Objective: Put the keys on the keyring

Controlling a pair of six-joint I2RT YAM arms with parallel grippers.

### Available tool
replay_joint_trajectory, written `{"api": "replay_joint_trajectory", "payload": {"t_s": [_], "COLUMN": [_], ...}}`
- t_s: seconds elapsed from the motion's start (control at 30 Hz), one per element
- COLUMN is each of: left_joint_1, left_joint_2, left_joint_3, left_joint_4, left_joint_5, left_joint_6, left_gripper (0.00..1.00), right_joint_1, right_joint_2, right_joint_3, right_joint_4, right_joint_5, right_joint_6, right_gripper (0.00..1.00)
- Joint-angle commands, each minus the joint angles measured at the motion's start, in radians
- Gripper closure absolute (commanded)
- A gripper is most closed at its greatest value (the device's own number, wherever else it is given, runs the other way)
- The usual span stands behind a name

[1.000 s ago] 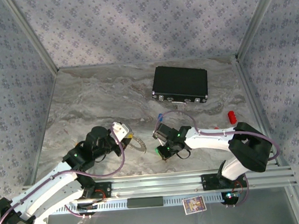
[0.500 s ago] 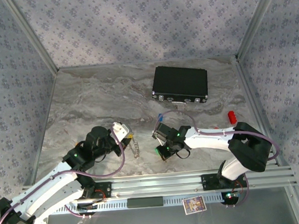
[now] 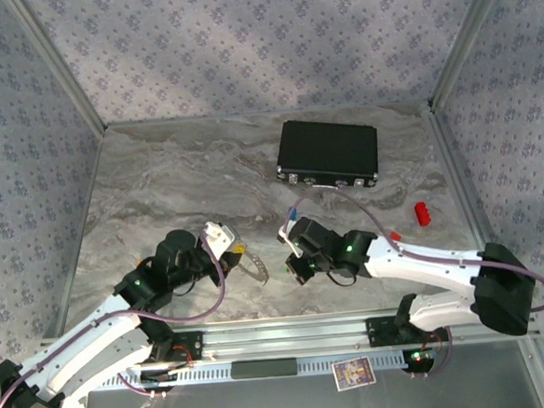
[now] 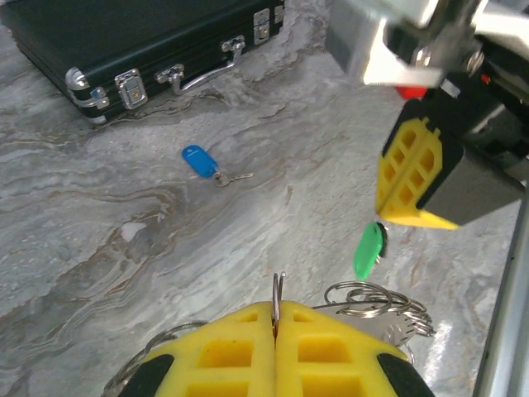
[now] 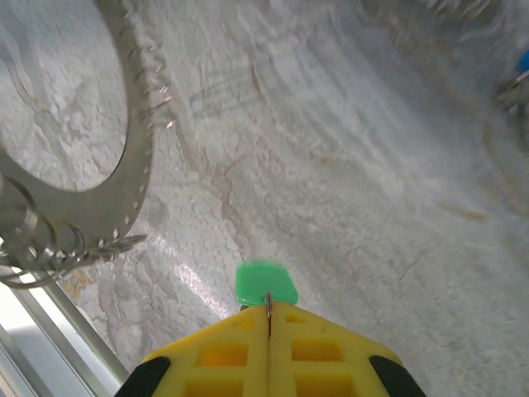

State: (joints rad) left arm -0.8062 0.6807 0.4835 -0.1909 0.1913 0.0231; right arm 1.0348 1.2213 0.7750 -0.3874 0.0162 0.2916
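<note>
My right tool has just finished closing and now clamps the green key by its head. The arm has carried it in beside the keyring. My left tool stays clamped on the keyring's edge. I judge the pick complete; threading follows. The blue key lies on the counter, near the black case.

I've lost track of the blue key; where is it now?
In the top view the blue key lies on the table between the black case and the right gripper.
</note>
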Motion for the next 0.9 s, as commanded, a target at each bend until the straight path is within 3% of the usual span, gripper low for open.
{"api": "replay_joint_trajectory", "payload": {"t_s": [0.0, 0.17, 0.43, 0.87], "left_joint_1": [-0.006, -0.006, -0.005, -0.008], "left_joint_2": [-0.012, 0.003, 0.061, 0.113], "left_joint_3": [0.018, 0.025, 0.050, 0.073], "left_joint_4": [0.062, 0.068, 0.076, 0.081], "left_joint_5": [0.052, 0.060, 0.098, 0.152], "left_joint_6": [-0.067, -0.123, -0.194, -0.201], "left_gripper": [1.00, 1.00, 1.00, 1.00], "right_joint_1": [-0.007, -0.009, -0.006, 0.031], "right_joint_2": [-0.075, -0.152, -0.146, -0.086], "right_joint_3": [0.012, -0.006, 0.002, 0.046], "right_joint_4": [0.034, 0.120, 0.246, 0.235], "right_joint_5": [0.060, 0.085, -0.008, -0.043], "right_joint_6": [-0.116, -0.296, -0.560, -0.692], "right_gripper": [1.00, 1.00, 1.00, 1.00]}}
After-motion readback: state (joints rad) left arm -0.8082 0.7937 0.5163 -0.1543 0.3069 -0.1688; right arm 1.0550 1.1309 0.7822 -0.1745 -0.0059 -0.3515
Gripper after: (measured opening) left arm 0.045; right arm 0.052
